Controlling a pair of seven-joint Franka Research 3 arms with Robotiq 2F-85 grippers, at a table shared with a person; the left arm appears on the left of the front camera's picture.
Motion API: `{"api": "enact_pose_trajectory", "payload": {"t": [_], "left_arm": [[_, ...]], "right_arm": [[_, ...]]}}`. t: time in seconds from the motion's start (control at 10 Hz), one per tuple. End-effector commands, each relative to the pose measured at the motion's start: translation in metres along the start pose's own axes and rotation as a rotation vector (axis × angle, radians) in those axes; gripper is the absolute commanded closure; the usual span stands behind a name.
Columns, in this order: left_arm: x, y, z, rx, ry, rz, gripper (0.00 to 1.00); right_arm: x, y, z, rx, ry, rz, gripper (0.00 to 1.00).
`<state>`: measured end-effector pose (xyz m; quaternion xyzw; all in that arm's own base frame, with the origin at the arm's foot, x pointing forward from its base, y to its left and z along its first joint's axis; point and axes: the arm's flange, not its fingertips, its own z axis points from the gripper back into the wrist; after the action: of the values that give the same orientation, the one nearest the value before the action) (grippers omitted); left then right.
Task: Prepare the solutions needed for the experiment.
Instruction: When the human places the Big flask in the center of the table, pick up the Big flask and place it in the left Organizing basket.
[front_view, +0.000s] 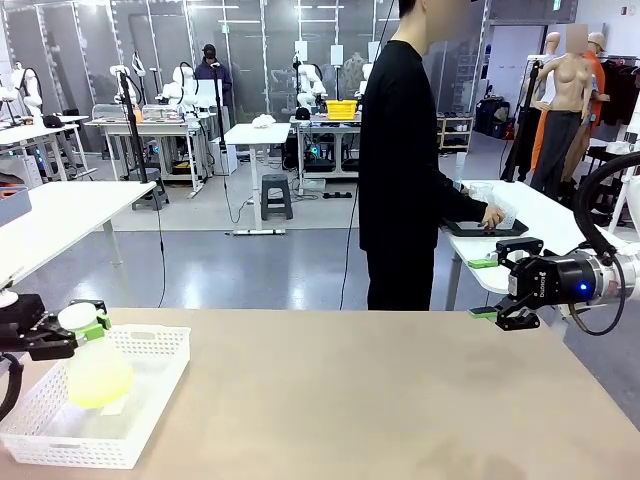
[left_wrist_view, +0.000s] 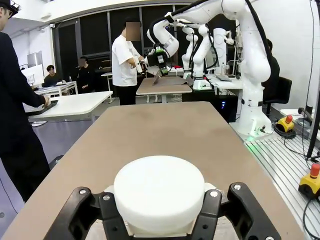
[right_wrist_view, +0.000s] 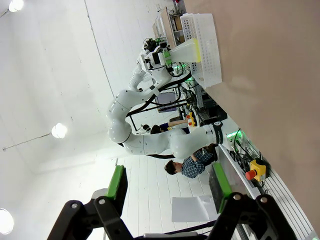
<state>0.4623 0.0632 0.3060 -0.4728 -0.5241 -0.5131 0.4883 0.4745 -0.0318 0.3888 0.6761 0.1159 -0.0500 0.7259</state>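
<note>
Lab bench (front_view: 400, 400): left end effector (front_view: 62, 334) clenched on the flask (front_view: 95, 365) neck, solutions (front_view: 98, 385) pooled below it over the white basket (front_view: 150, 400); right end effector (front_view: 500, 288) released, idle; preparation barely begun.

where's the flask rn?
Front view, near left: the flask hangs in the left gripper, gripped at its neck above the white basket.

Legible text: none. My right gripper (front_view: 505, 287) bears small white lettering on its black body, too small for me to read.
</note>
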Motion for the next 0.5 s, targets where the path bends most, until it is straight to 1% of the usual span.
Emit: {"api": "enact_pose_trajectory", "payload": {"t": [0.0,0.1,0.2,0.3,0.4], "left_arm": [[-0.011,0.006,-0.009,0.008,0.028,-0.037,1.0],[-0.016,0.006,-0.011,-0.01,0.013,-0.054,1.0],[-0.02,0.006,-0.012,0.0,0.045,-0.066,1.0],[-0.024,0.007,-0.011,-0.001,0.048,-0.065,1.0],[-0.026,0.008,-0.011,-0.01,0.029,-0.071,1.0]], "right_arm": [[-0.002,0.002,-0.001,-0.002,-0.004,0.004,0.17],[-0.002,0.002,-0.001,-0.002,-0.004,0.004,0.17],[-0.002,0.002,-0.001,-0.002,-0.004,0.004,0.17],[-0.002,0.002,-0.001,-0.002,-0.004,0.004,0.17],[-0.002,0.002,-0.001,-0.002,-0.004,0.004,0.17]]}}
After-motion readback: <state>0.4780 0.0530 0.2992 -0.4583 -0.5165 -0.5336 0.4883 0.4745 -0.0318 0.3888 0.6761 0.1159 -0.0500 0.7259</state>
